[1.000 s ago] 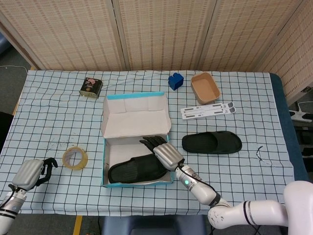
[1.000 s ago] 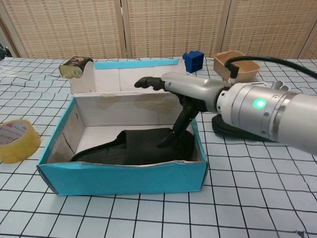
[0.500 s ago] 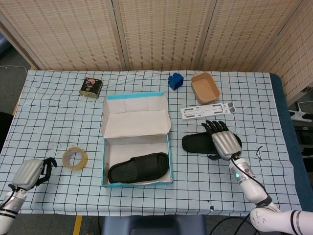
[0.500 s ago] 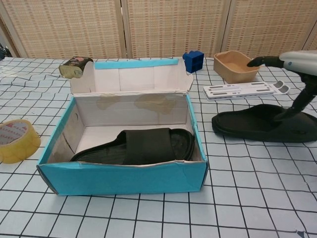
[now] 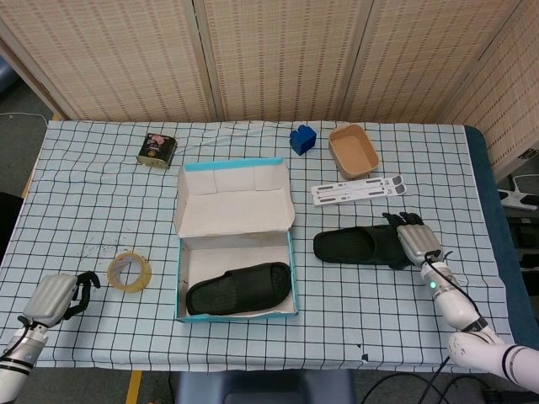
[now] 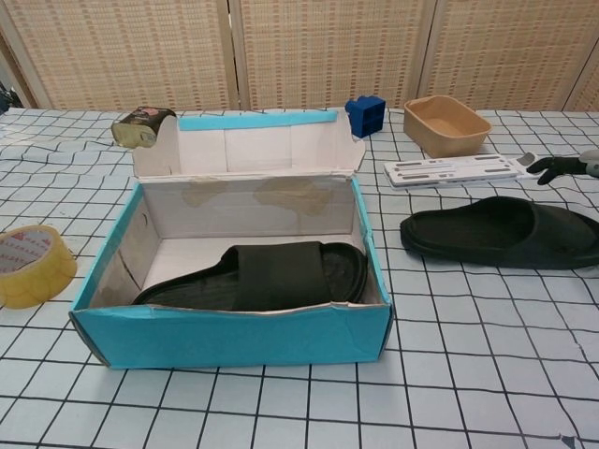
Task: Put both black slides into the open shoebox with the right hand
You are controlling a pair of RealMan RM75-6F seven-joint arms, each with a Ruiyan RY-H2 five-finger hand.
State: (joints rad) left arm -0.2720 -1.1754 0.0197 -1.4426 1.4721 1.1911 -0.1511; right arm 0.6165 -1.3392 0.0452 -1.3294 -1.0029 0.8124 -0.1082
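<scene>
The open shoebox (image 5: 234, 206) with teal walls (image 6: 234, 337) stands mid-table. One black slide (image 5: 238, 288) lies flat inside it (image 6: 267, 278). The other black slide (image 5: 358, 245) lies on the cloth just right of the box (image 6: 496, 231). My right hand (image 5: 416, 239) hovers at this slide's right end, fingers stretched out and holding nothing. In the chest view only its dark fingertips (image 6: 560, 166) show at the right edge, above the slide. My left hand (image 5: 52, 299) hovers over the table's near left corner, fingers curled in on nothing.
A yellow tape roll (image 5: 129, 272) lies left of the box. At the back are a tin (image 5: 157, 150), a blue block (image 5: 302, 139) and a tan tray (image 5: 353, 151). A white strip (image 5: 358, 188) lies just behind the loose slide.
My right hand left the slide in the box, crossed right over the second slide, and now sits at that slide's right end. The left hand has stayed put.
</scene>
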